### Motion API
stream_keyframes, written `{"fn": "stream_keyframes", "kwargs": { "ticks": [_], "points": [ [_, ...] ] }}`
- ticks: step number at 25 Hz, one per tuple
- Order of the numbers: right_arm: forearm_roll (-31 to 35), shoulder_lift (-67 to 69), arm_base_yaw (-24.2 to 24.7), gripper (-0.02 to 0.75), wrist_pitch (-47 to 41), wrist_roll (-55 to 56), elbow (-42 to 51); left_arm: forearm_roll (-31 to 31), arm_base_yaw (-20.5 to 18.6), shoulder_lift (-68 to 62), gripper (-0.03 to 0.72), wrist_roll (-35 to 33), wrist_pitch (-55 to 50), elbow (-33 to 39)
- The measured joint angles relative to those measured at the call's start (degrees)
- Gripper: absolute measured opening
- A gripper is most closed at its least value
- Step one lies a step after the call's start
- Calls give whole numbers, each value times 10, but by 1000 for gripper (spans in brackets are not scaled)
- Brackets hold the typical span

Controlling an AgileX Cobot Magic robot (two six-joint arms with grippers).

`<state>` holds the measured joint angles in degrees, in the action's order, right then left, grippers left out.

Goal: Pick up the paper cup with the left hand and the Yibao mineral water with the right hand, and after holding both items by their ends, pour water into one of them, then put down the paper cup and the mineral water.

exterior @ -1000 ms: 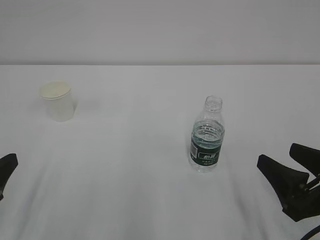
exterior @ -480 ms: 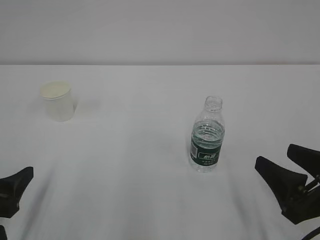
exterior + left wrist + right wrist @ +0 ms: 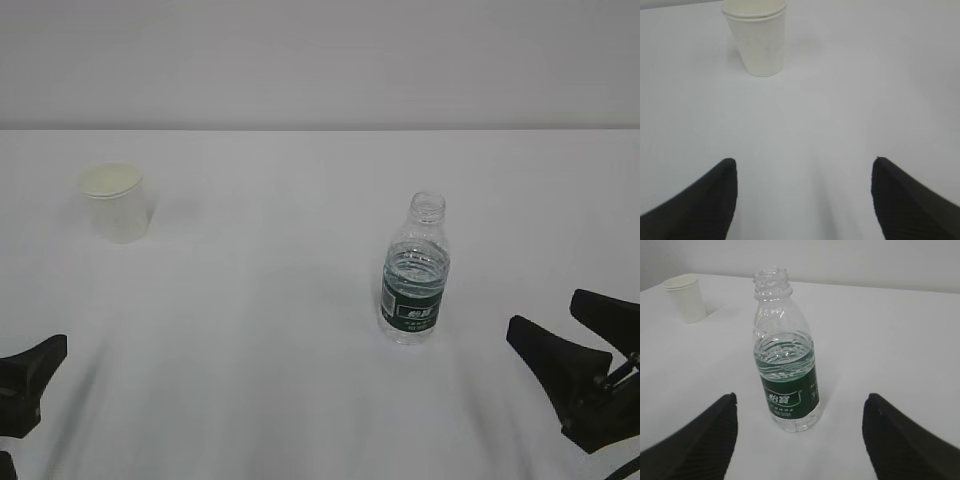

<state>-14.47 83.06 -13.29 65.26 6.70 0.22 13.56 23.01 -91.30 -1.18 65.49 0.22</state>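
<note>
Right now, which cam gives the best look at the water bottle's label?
Right wrist view: the Yibao mineral water fills the frame center, its green label readable. Exterior view shows the bottle whole but small, text blurred. Left wrist view misses it, showing only the paper cup.

Left hand [image 3: 25, 385] is getting chopped off by the bottom-left corner in the exterior view, so only one fingertip is really showing. Right hand [image 3: 580, 385] is running off the right edge too. Paper cup [image 3: 756, 35] is losing its rim at the top of the left wrist view. White text on the Yibao mineral water [image 3: 786, 365] label is coming out too small to read.
</note>
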Motion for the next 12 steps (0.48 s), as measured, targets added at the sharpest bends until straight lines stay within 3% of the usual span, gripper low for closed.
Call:
{"fn": "stream_keyframes", "kwargs": {
  "ticks": [12],
  "points": [
    [-66,165,0,591,3,-4,-61,-5,0,0,593,3,1,0]
  ]
}}
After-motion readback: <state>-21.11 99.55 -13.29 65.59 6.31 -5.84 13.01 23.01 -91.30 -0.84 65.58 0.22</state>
